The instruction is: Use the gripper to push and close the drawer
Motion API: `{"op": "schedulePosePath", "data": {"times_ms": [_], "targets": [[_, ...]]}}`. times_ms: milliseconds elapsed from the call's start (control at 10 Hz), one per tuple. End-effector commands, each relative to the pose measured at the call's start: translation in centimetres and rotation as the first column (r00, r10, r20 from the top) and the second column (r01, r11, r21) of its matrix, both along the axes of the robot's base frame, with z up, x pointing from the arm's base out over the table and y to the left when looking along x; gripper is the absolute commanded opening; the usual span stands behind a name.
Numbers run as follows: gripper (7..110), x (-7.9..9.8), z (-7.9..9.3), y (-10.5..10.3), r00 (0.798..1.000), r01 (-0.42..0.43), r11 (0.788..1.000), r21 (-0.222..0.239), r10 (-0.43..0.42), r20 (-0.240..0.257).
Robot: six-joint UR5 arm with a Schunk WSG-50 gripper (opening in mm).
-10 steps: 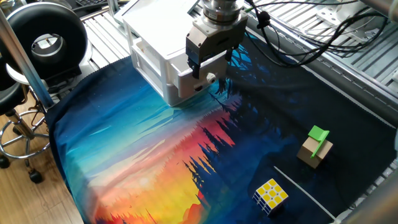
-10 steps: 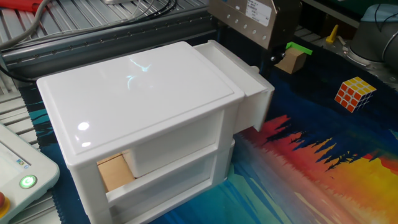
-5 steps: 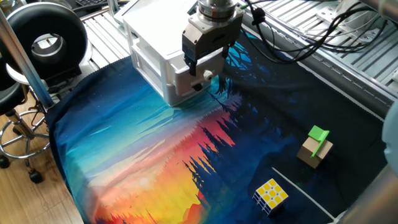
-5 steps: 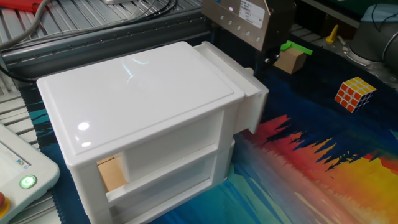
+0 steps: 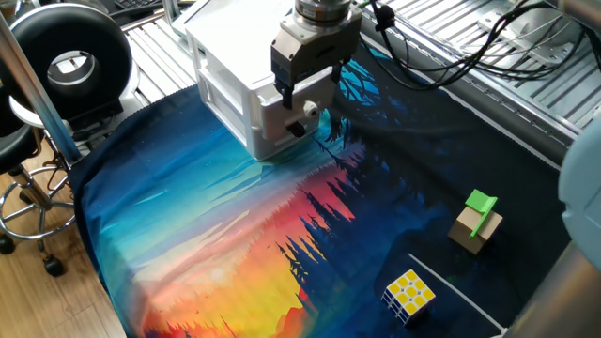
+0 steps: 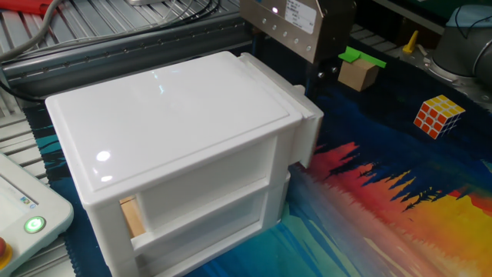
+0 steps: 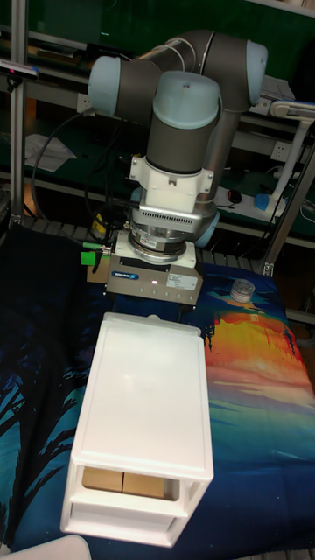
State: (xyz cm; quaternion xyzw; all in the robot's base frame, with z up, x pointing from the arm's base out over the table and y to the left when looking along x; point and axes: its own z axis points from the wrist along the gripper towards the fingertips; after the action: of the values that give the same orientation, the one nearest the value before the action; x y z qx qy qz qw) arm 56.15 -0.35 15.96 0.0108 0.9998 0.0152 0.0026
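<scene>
The white cabinet (image 5: pixel 230 66) stands at the far left of the colourful cloth. Its upper drawer (image 5: pixel 282 117) sticks out only a little in front; in the other fixed view the front panel (image 6: pixel 309 131) sits just proud of the cabinet frame. My gripper (image 5: pixel 308 89) presses against that front panel from the open side, fingers pointing down and set apart, holding nothing. The other fixed view shows its dark body right behind the panel, with one black finger (image 6: pixel 323 73) showing. From the tall fixed view the gripper (image 7: pixel 153 297) is at the drawer's far edge, fingertips hidden.
A wooden block with a green piece (image 5: pixel 479 223) and a Rubik's cube (image 5: pixel 408 293) lie on the cloth to the right. Black cables (image 5: pixel 451 56) trail behind the arm. A brown object (image 6: pixel 129 218) shows through the cabinet's rear opening. A control box (image 6: pixel 31 225) sits beside the cabinet.
The gripper has moved toward the cabinet and pushed the drawer inward. The front panel stuck out clearly a second ago and now stands almost flush.
</scene>
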Motion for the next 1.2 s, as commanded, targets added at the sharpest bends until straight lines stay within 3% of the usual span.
{"op": "schedulePosePath", "data": {"times_ms": [0,500,1100], "targets": [[109,1.0,0.1,0.3,1.000,0.004,1.000,0.012,-0.004,0.005],[109,2.4,-0.2,0.8,0.999,0.009,1.000,0.017,-0.010,0.031],[109,2.8,-0.2,0.9,0.999,0.020,1.000,0.013,-0.021,0.040]]}}
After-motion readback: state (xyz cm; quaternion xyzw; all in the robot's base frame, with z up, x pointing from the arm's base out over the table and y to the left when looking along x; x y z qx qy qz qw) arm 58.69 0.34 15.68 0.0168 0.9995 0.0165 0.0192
